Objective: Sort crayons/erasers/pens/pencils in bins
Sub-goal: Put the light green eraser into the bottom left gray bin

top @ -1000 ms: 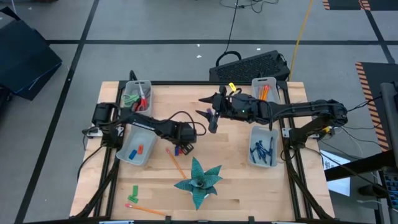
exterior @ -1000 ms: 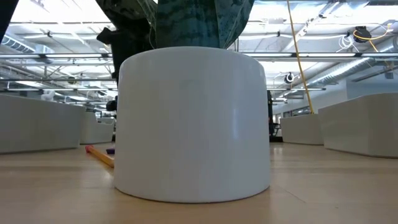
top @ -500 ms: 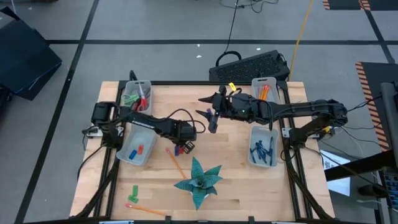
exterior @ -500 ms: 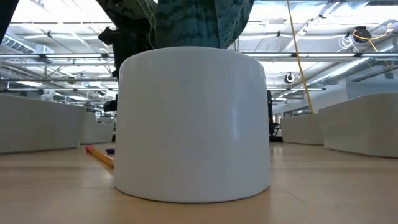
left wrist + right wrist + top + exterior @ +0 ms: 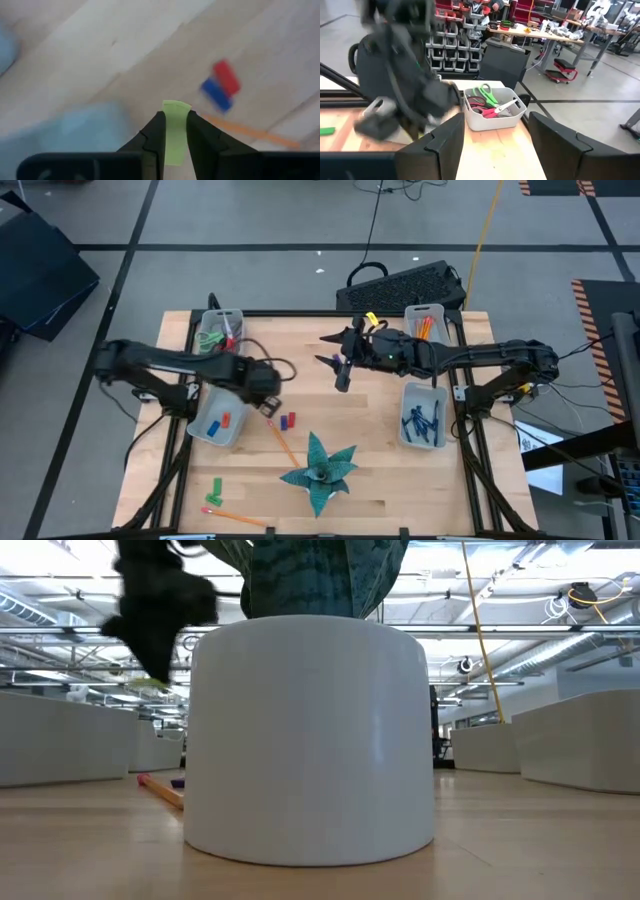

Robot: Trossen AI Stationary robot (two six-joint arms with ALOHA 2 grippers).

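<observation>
My left gripper (image 5: pixel 268 398) hangs above the table between the left near bin (image 5: pixel 218 420) and a red and a blue eraser (image 5: pixel 287 421). It is shut on a light green stick-shaped piece (image 5: pixel 175 131). An orange pencil (image 5: pixel 281 441) lies near the erasers. Another pencil (image 5: pixel 236 516) and a green piece (image 5: pixel 215 489) lie at the near left. My right gripper (image 5: pixel 338 372) waits open over the far middle, holding nothing. The right bins hold pencils (image 5: pixel 424 328) and pens (image 5: pixel 420 420). My left gripper pinches the light green piece between its two fingers, which lie along its sides. The piece's flat end (image 5: pixel 175 107) sticks out past the fingertips. It is lifted clear of the table; the fingers point down at the wood.
A potted plant (image 5: pixel 320 470) stands at the near middle; its white pot (image 5: pixel 310 740) fills the low view. The far left bin (image 5: pixel 492 110) holds scissors. A dark case (image 5: pixel 405 283) lies beyond the far edge.
My left gripper has risen from beside the red and blue erasers and swung toward the table's left edge, toward the left near bin. The two erasers stay on the table where they were. My right arm has kept still.
</observation>
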